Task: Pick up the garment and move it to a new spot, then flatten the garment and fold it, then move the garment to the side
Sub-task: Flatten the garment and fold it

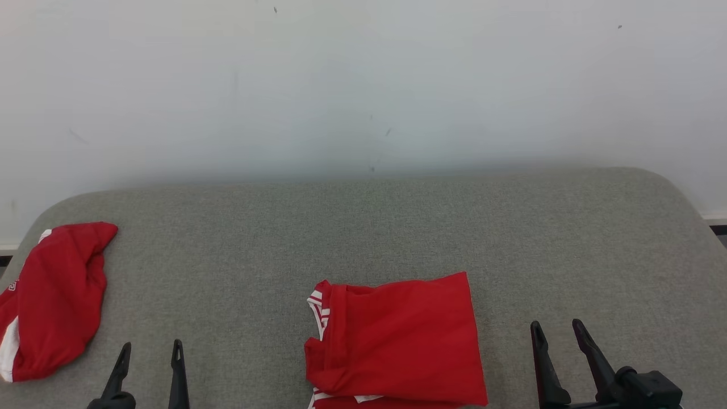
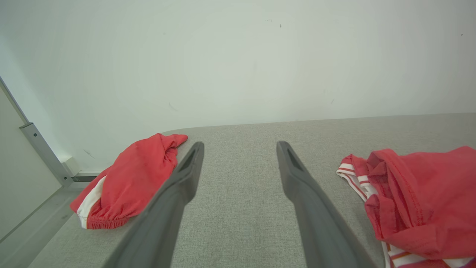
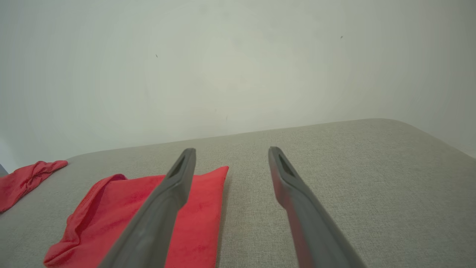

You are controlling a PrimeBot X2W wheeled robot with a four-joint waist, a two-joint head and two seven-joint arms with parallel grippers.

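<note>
A folded red garment (image 1: 397, 341) lies flat on the grey padded table (image 1: 363, 227), at six o'clock in the head view, and its near edge runs out of the bottom of the frame. White-and-red striped trim shows along its nine o'clock side. A second red garment (image 1: 54, 295), bunched and with a white band, sits well apart at about eight o'clock, close to the table's rounded corner.

The left claw (image 1: 152, 342) is at seven o'clock, between the two garments and touching neither. Its fingers are spread wide and there is nothing between them. The right claw (image 1: 555, 322) is at five o'clock, just off the three o'clock side of the folded garment. It is also spread wide and empty, over bare grey fabric. A pale wall (image 1: 363, 85) rises behind the table at twelve o'clock.
</note>
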